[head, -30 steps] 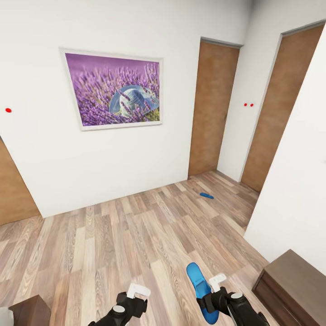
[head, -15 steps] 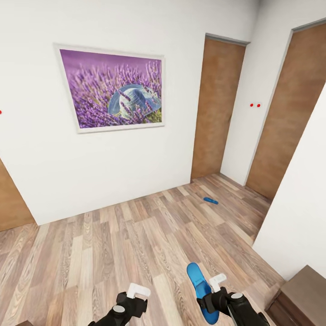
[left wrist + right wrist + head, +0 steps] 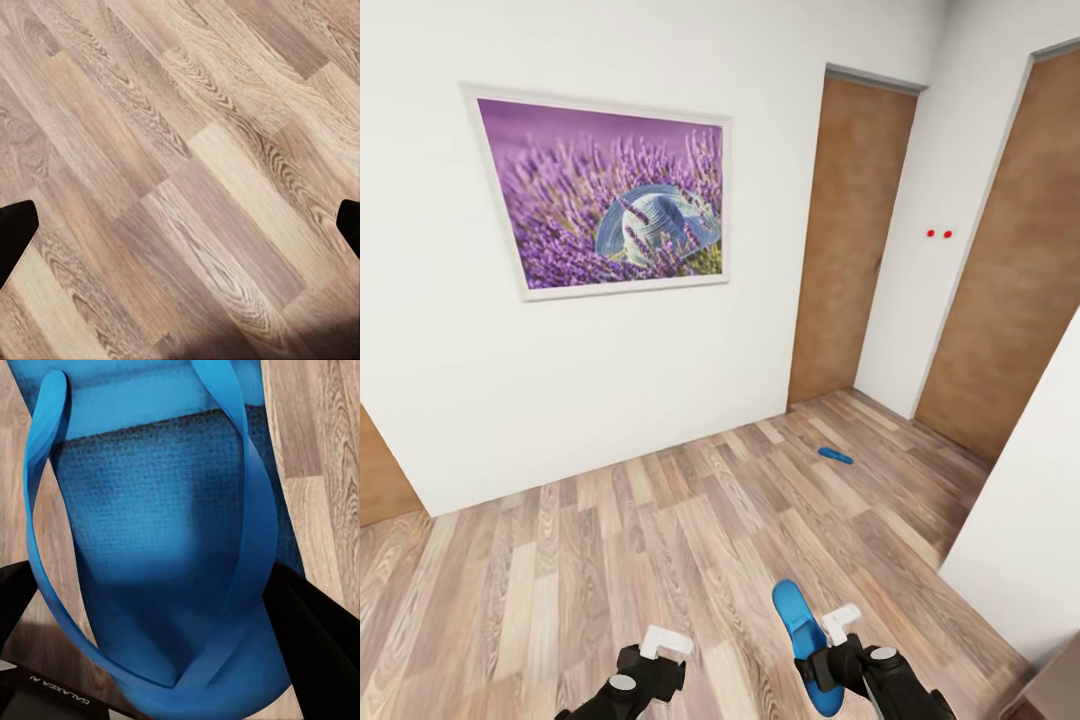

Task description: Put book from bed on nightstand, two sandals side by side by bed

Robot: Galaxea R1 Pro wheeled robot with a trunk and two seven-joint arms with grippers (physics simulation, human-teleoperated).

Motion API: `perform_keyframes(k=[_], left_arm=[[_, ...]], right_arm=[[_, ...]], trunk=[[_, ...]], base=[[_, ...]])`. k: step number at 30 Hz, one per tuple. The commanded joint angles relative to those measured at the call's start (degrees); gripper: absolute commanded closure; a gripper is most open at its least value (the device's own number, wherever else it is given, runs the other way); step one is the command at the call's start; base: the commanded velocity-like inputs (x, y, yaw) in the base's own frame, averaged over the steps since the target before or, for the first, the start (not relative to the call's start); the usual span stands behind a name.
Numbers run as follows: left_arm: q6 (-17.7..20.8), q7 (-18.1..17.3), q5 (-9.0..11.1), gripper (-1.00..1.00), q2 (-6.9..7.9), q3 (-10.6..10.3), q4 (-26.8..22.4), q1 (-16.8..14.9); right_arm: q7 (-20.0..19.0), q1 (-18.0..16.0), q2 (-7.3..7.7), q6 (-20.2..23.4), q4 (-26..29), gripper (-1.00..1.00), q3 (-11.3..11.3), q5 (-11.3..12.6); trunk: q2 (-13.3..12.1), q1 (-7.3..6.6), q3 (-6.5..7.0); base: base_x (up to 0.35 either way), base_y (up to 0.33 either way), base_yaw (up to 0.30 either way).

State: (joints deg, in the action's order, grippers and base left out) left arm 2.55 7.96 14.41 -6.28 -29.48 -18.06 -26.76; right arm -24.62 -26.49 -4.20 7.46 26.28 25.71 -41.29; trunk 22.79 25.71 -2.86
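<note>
The right gripper was clamped on one blue sandal, held low at the near right over the wood floor, its heel pointing away; its straps ran between the dark fingers. The left gripper carried nothing, its fingers apart. The second sandal lay flat on the floor, far right, near the brown doors. A lavender painting hung on the white wall.

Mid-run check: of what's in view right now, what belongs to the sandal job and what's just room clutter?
Job:
- blue sandal held in the right tool
- second sandal lying on the floor near the doors
- left tool, open, holding nothing

Not part of it:
- lavender picture
- two brown doors
- wooden floor
</note>
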Motion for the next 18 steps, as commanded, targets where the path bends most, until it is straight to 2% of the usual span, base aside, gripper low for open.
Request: perform_keyframes(k=[1, 18], left_arm=[[0.27, 0.39, 0.55, -1.0, 0.04, -0.49, -0.12, -0.05], [0.11, 0.39, 0.55, -1.0, 0.04, -0.49, -0.12, -0.05]], right_arm=[[-0.49, -0.05, -0.09, 0.28, 0.18, 1.0, 0.49, -0.28], [-0.49, -0.02, -0.11, 0.27, 0.18, 1.0, 0.49, -0.24]], trunk=[[0.13, 0.07, -0.13], [0.13, 0.07, -0.13]], base=[[0.35, 0.085, 0.0], [0.35, 0.085, 0.0]])
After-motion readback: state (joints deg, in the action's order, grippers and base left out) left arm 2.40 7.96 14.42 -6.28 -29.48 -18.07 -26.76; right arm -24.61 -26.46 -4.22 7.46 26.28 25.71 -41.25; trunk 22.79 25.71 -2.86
